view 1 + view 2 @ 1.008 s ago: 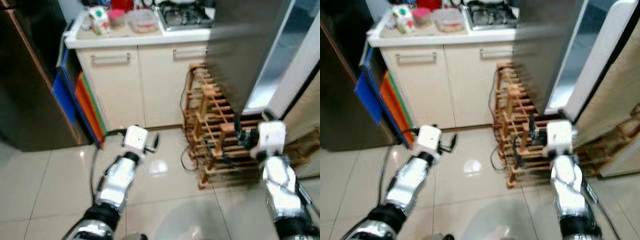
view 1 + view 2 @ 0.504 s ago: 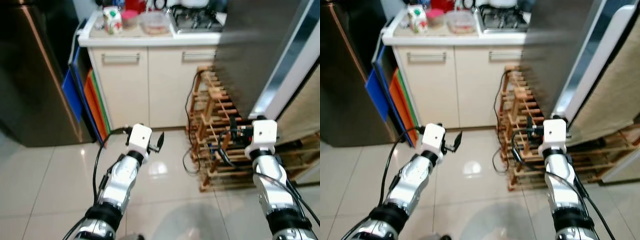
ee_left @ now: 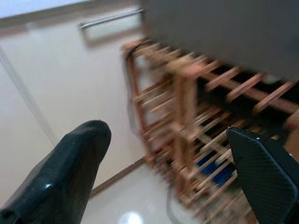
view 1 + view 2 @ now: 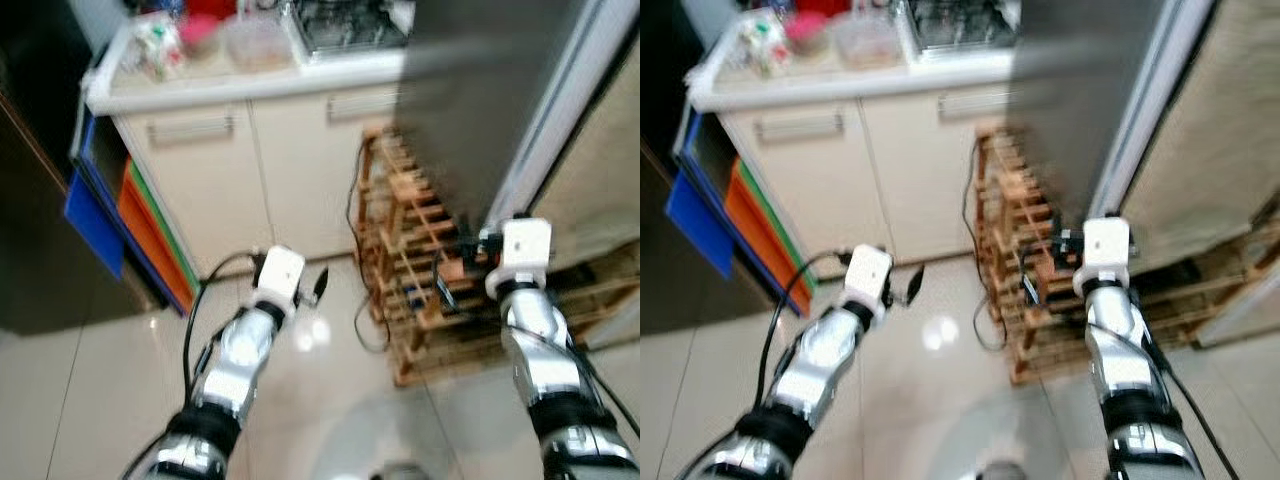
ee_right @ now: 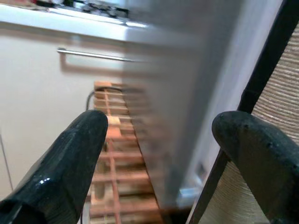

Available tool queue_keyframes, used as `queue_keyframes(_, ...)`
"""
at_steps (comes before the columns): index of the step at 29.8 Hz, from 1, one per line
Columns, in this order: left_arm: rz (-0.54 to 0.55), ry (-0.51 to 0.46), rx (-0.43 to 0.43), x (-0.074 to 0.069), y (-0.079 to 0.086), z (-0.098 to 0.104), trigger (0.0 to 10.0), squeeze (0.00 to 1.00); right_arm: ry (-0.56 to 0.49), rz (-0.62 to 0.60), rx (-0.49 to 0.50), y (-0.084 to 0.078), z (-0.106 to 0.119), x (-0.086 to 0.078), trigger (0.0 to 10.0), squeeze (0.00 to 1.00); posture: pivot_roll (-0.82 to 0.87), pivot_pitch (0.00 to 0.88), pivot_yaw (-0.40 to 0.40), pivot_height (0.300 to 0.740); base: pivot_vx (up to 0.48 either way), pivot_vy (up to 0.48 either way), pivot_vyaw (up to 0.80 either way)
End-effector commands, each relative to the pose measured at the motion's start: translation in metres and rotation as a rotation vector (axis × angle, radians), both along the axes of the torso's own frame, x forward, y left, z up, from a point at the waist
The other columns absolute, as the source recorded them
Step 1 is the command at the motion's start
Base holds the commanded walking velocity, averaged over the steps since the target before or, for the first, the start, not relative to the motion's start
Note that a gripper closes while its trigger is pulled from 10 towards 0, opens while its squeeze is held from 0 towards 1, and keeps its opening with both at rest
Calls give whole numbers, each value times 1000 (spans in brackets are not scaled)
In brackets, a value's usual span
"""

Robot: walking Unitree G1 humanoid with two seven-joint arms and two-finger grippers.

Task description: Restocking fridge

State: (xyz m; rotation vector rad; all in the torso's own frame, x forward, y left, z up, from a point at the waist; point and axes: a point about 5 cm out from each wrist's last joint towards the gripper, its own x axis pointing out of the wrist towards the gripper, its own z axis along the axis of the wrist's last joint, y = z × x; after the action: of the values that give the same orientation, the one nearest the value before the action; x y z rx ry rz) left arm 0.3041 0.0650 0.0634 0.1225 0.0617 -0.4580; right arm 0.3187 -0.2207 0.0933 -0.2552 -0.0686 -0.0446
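Grippers both gape empty: left gripper [image 3: 168, 154] over floor tiles [image 4: 100, 400], right gripper [image 5: 163, 140] beside the dark fridge door [image 4: 480, 90]; wooden rack [image 4: 410, 270] stands under it; cartons and tubs [image 4: 200, 40] sit on the surface [image 4: 250, 85].

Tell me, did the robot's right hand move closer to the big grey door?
Cannot tell. The right gripper hangs open before the wooden rack, under the grey door, much as earlier; the whole blurred view shifted, so the camera moved.

Grey fridge door [image 4: 480, 90] (blurred) stands open above wooden rack [image 4: 415, 290].
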Motion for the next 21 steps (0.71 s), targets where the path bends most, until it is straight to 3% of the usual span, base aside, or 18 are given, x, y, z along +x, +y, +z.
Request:
queue_keyframes(1, 40, 4, 29, 3, 18, -1, 10000, 0, 13, -111, 28, -21, 3, 4, 10000, 0, -98, 40, 43, 740, 0, 0, 0)
queue_keyframes(7, 54, 12, 13, 5, 21, -2, 10000, 0, 38, -147, 12, -31, 6, 11, 10000, 0, -94, 36, 41, 740, 0, 0, 0)
queue_keyframes(21, 87, 41, 54, 6, 25, -7, 10000, 0, -23, -138, 53, -21, 6, 9, 10000, 0, -101, 38, 41, 740, 0, 0, 0)
